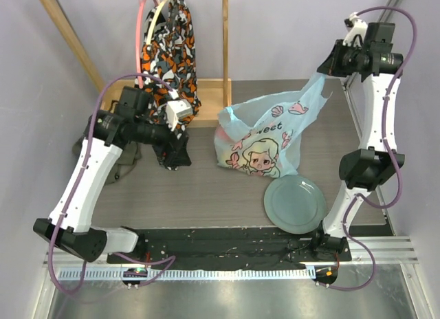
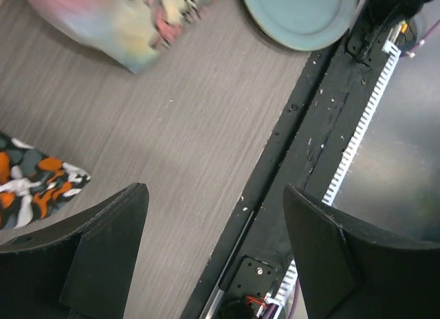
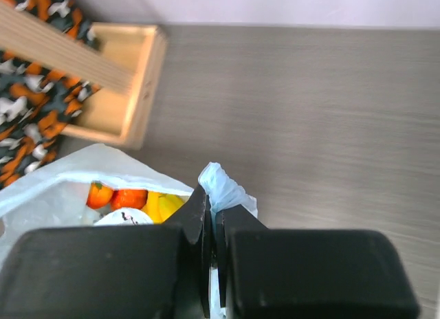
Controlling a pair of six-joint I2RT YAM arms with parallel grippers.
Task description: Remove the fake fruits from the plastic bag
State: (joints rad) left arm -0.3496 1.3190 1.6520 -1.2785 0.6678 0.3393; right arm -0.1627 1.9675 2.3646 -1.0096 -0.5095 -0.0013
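Right gripper (image 3: 213,219): fingers pressed together on a twisted handle (image 3: 220,185) of the plastic bag (image 1: 268,140), holding that corner raised above the table (image 1: 206,188); the bag's body rests on the surface, right of centre. Through the bag's open mouth the fake fruits (image 3: 137,201) show inside as orange, red and yellow pieces. Left gripper (image 2: 216,254): fingers spread wide, nothing between them, over bare table near the patterned cloth (image 2: 34,181). A green plate (image 1: 295,203) lies just in front of the bag
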